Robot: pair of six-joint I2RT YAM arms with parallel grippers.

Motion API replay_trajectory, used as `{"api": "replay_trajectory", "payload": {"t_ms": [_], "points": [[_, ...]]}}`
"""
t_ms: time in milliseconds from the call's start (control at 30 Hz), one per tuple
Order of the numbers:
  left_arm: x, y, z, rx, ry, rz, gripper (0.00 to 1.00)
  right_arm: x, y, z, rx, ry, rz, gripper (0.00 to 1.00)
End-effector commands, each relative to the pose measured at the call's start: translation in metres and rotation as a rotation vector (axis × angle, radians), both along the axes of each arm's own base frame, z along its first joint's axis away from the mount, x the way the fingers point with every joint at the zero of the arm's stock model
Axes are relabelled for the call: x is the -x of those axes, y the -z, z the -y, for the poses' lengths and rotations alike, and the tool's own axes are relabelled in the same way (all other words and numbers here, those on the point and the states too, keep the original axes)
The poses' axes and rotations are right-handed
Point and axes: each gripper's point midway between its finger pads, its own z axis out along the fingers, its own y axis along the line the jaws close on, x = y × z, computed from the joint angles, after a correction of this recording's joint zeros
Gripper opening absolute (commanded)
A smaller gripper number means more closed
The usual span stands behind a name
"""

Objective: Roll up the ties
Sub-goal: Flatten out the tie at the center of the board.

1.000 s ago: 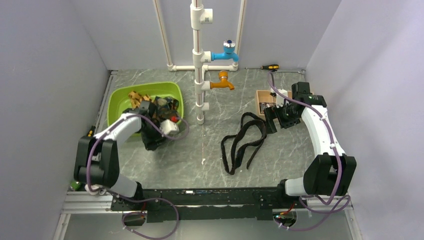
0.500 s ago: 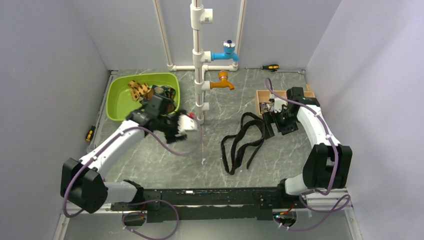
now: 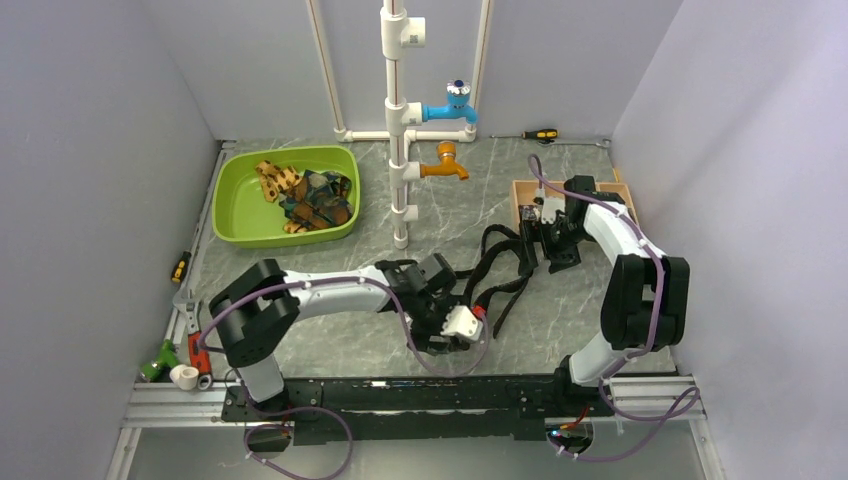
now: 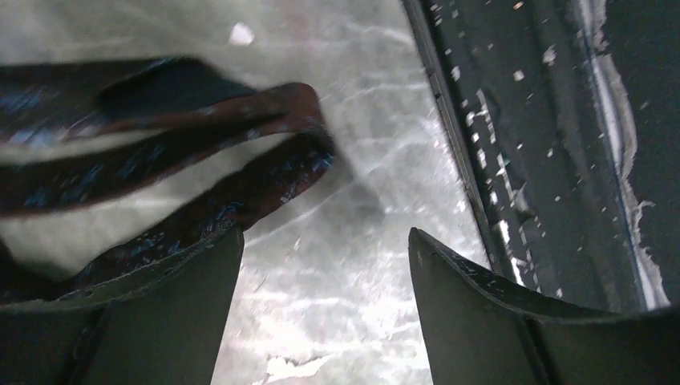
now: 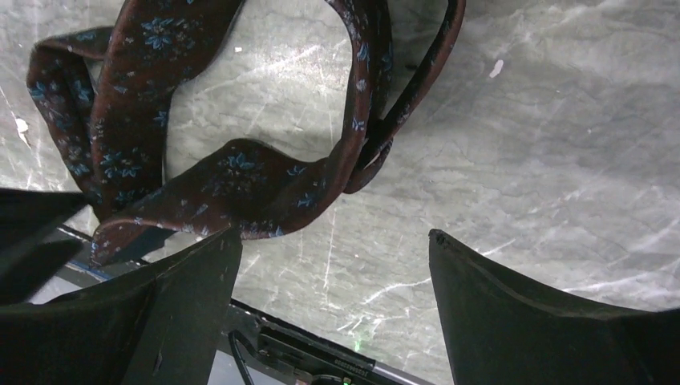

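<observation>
A dark brown tie (image 3: pixel 492 272) with small pale flowers lies in loose loops on the grey table (image 3: pixel 560 310). My left gripper (image 3: pixel 437 325) hovers open by the tie's near loop. In the left wrist view the tie (image 4: pixel 200 160) lies up and left of the gripper (image 4: pixel 325 237), with only bare table between the jaws. My right gripper (image 3: pixel 540 250) stands open at the tie's far right end. In the right wrist view the tie (image 5: pixel 240 176) reaches the left fingertip (image 5: pixel 228 241) of the gripper (image 5: pixel 333 234). More ties (image 3: pixel 310 198) lie bunched in the green basin (image 3: pixel 232 205).
A white pipe stand (image 3: pixel 400 150) with a blue tap (image 3: pixel 450 108) and an orange tap (image 3: pixel 445 165) rises at the back middle. A wooden box (image 3: pixel 522 190) sits behind the right gripper. A screwdriver (image 3: pixel 540 133) lies at the back wall. Small tools (image 3: pixel 185 300) lie at the left edge.
My left arm has swung from the green basin across to the near end of the tie in the middle. My right gripper has shifted slightly left toward the tie's far end.
</observation>
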Motion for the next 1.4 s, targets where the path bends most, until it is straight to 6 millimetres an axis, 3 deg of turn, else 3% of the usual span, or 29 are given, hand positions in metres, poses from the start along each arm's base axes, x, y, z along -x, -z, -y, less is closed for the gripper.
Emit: {"api": "replay_trajectory", "payload": {"t_ms": [0,67,133,233,333,467,600,633,733,800,900,1000,1100,1233,1367], "points": [[0.006,-0.005,0.032,0.064,0.034,0.014,0.8,-0.008,0.009,-0.011,-0.05,0.013,0.003,0.86],[-0.003,0.008,0.032,0.013,0.001,0.027,0.73,-0.008,0.016,-0.013,-0.056,0.009,-0.011,0.84],[-0.009,0.025,0.024,-0.065,-0.021,0.022,0.53,-0.008,0.023,-0.015,-0.061,0.005,-0.019,0.8],[-0.015,0.022,0.009,-0.097,-0.045,-0.009,0.12,-0.007,0.037,-0.011,-0.026,-0.001,-0.037,0.69],[-0.024,0.006,-0.013,-0.081,-0.102,-0.016,0.0,-0.007,0.047,-0.005,0.018,-0.007,-0.052,0.57],[-0.035,-0.002,-0.056,-0.109,-0.148,0.029,0.0,-0.004,0.052,0.002,0.058,-0.026,-0.063,0.34],[-0.047,-0.019,-0.094,-0.111,-0.213,0.006,0.0,-0.009,0.038,0.011,0.104,-0.074,-0.02,0.2],[-0.045,-0.025,-0.096,-0.096,-0.202,0.023,0.05,-0.009,0.033,0.012,0.109,-0.085,-0.007,0.16],[-0.031,-0.04,-0.078,0.028,-0.142,0.092,0.5,-0.006,0.029,0.013,0.113,-0.11,-0.006,0.0],[-0.017,-0.044,-0.051,0.105,-0.093,0.122,0.74,-0.004,0.03,0.014,0.117,-0.123,-0.014,0.0],[-0.003,-0.043,-0.01,0.113,-0.054,0.104,0.78,-0.002,0.027,0.012,0.109,-0.126,-0.012,0.0],[0.01,-0.044,0.034,0.108,-0.061,0.005,0.75,-0.006,0.02,0.011,0.106,-0.122,0.01,0.0],[0.029,-0.037,0.066,0.09,-0.065,-0.09,0.75,-0.009,0.013,0.011,0.11,-0.123,0.023,0.0],[0.042,-0.005,0.077,-0.011,-0.091,-0.132,0.72,-0.014,0.003,0.012,0.112,-0.133,0.041,0.0],[0.038,0.025,0.057,-0.122,-0.127,-0.111,0.64,-0.018,-0.009,0.016,0.136,-0.149,0.072,0.0]]}}
